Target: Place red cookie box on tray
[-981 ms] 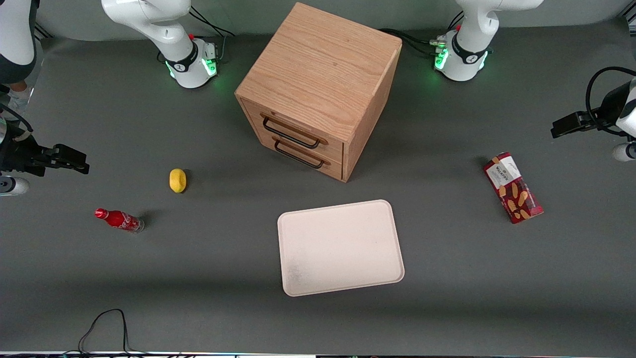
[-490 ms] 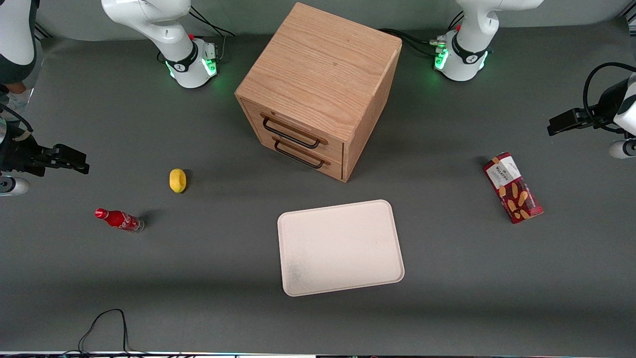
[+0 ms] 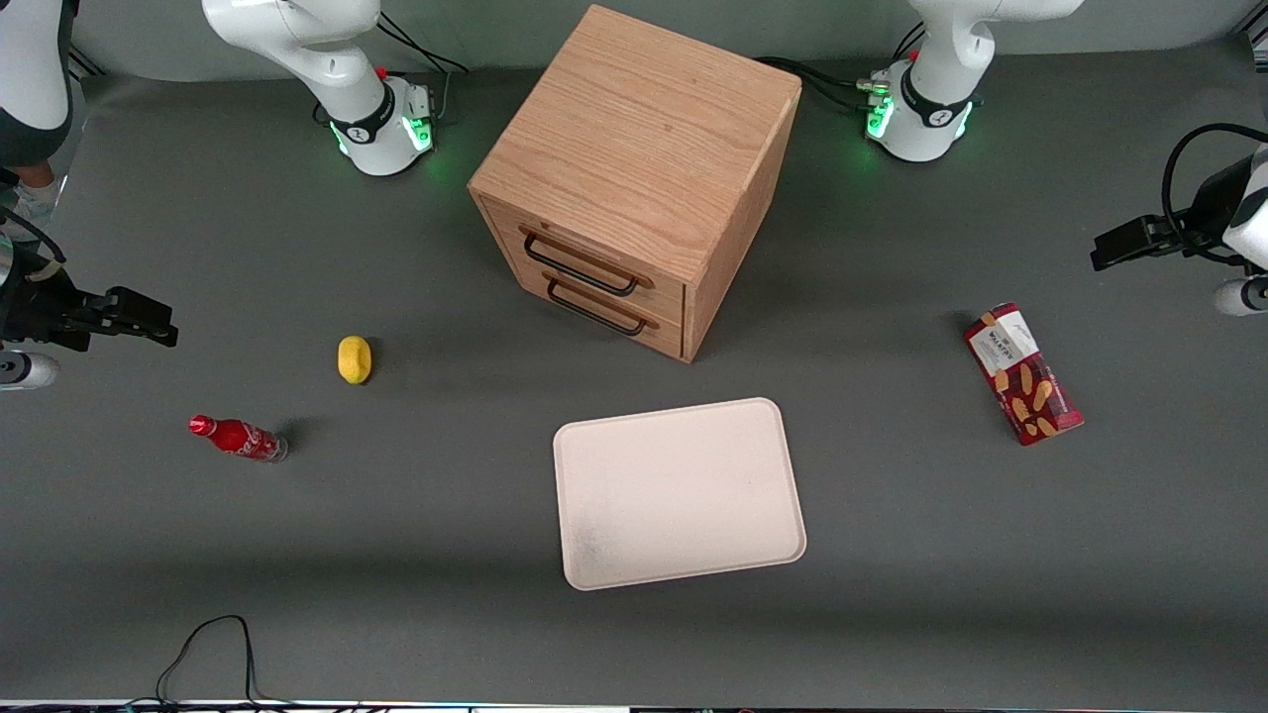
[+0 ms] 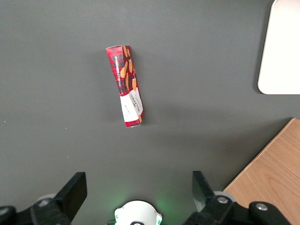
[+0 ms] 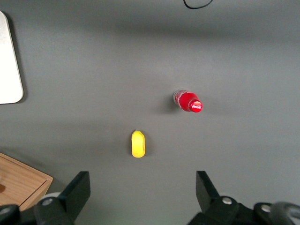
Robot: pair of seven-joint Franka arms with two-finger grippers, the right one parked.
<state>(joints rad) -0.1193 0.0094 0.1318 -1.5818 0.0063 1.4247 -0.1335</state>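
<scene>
Toward the parked arm's end of the dark grey tabletop (image 3: 416, 614) a small red soda bottle (image 3: 238, 438) stands upright, and a yellow lemon-like object (image 3: 354, 358) sits just farther from the front camera; both are well apart from everything else; near the middle stands a wooden drawer cabinet (image 3: 634, 178) with two drawers, each with a dark handle, both shut, so their contents cannot be told; in front of the cabinet and nearer the camera lies the tray (image 3: 678, 493), flat on the tabletop, with nothing in it; toward the working arm's end the red cookie box (image 3: 1022, 373) stands on its long narrow side on the tabletop, well apart from the tray, its white label end pointing away from the camera; above that end hangs the left arm's pincer (image 4: 138, 192), raised well clear of the box; its two dark fingers (image 4: 72, 192) stand wide apart, holding and touching nothing, with the box standing on the tabletop below it.
</scene>
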